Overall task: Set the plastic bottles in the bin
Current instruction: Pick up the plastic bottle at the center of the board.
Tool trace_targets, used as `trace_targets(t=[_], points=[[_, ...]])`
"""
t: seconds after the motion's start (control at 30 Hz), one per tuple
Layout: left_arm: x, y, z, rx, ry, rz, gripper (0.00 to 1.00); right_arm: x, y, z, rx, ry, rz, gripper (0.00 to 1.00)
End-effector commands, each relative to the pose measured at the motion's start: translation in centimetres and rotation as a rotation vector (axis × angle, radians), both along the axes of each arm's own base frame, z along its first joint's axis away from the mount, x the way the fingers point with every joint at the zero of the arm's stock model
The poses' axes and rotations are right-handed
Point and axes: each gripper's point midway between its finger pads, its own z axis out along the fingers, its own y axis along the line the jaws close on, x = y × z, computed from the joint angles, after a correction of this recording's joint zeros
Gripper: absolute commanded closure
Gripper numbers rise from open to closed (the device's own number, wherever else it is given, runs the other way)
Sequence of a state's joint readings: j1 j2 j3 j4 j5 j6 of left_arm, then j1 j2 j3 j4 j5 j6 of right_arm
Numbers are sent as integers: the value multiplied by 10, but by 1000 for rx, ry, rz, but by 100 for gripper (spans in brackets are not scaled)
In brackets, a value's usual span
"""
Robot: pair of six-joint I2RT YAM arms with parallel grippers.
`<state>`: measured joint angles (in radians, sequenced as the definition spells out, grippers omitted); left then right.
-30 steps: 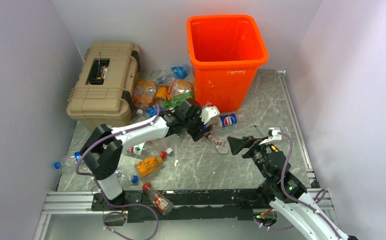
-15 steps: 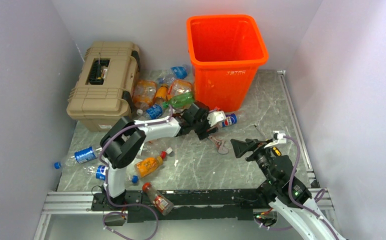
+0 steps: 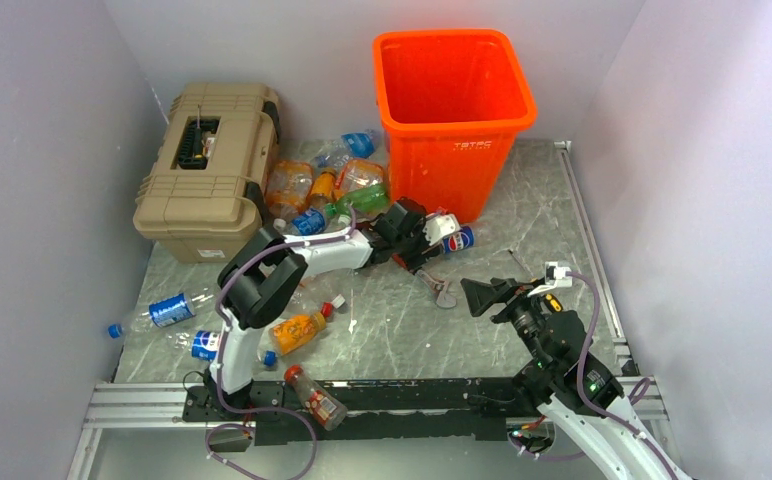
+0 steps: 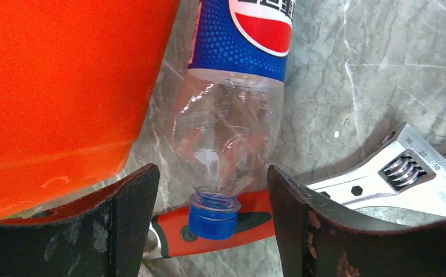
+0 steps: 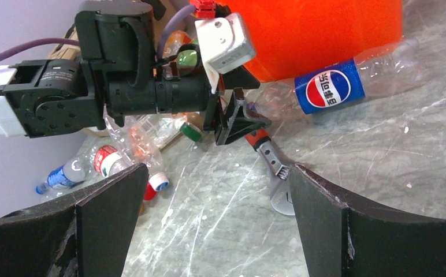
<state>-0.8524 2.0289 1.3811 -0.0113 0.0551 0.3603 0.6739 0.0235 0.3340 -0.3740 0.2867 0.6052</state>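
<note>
Left gripper (image 4: 212, 173) is open, one finger on each side of the neck end of a blue-label bottle (image 4: 238, 86), with a gap showing on both sides. The bottle lies on the desk (image 3: 522, 220) with its side close along the foot of the orange bin (image 3: 452, 150); can't tell if they touch. Its blue cap sits over the red handle of a wrench (image 4: 405, 173), so room there is tight: bin wall on one side, wrench under and beside.

Right gripper (image 5: 215, 190) is wide open with nothing between its fingers. It hangs over bare desk, well apart from the bottle.

The bin stands at the back by the rear wall. The tan toolbox (image 3: 207, 165) is at back left against the side wall. A pile of bottles (image 3: 332, 185) fills the gap between toolbox and bin. Open marble lies in front of the bin and to its right, out to the metal edge rail (image 3: 567, 200). Loose bottles lie near the left arm's base: an orange one (image 3: 300, 328), a blue-label one (image 3: 167, 310), and a red-capped one (image 3: 314, 395) on the front rail.

Hidden: in the top view the left gripper covers the bottle's neck and part of the wrench. The left wrist view cuts off the bottle's base. The pile overlaps, so its count is unclear.
</note>
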Motion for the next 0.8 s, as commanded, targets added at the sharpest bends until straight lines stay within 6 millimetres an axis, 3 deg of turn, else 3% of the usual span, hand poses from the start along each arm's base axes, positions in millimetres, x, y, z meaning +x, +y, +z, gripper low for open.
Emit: trace_targets(t=[0.0, 0.13, 0.4, 0.63, 0.77], points=[[5, -6, -1, 1, 0, 5, 27, -3, 0, 18, 17, -41, 12, 4], [6, -2, -10, 33, 13, 15, 29, -3, 0, 19, 16, -40, 12, 4], [3, -2, -15, 40, 31, 9, 41, -2, -1, 18, 14, -38, 6, 4], [-1, -2, 8, -16, -3, 3, 64, -3, -2, 22, 25, -37, 0, 4], [-8, -3, 31, -38, -44, -15, 76, -4, -4, 28, 35, -42, -4, 4]])
